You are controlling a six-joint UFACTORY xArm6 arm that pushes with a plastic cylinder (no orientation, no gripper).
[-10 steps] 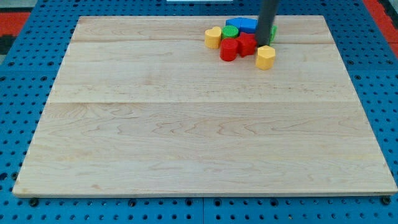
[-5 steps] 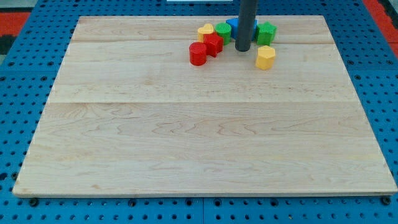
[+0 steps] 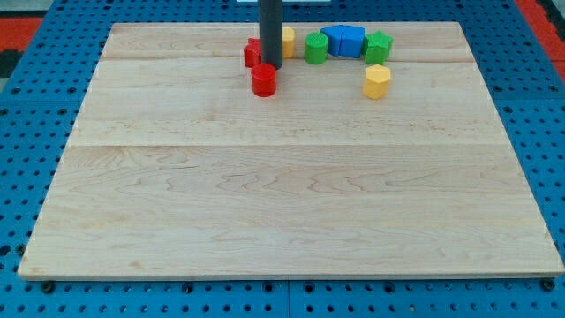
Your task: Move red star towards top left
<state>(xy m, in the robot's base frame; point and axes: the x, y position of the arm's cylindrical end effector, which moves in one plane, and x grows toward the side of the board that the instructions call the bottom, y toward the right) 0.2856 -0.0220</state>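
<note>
Near the view's top, left of centre: my tip (image 3: 270, 65) is pressing against the red star (image 3: 252, 53), which the rod is partly hiding.
Tool: a bare rod, holding nothing.
Red cylinder (image 3: 264, 80): sitting just below the tip.
Yellow block (image 3: 288, 41): peeking out right of the rod, shape possibly a heart.
Right of that: a green block (image 3: 315, 48), two blue blocks (image 3: 343, 40), green block (image 3: 378, 46) are lining up on the table (image 3: 282, 203).
Yellow block (image 3: 377, 81): lying apart, below them.

Pale, smooth, matt wooden board (image 3: 291, 194); blue perforated base (image 3: 26, 132) beneath it looks matt.
</note>
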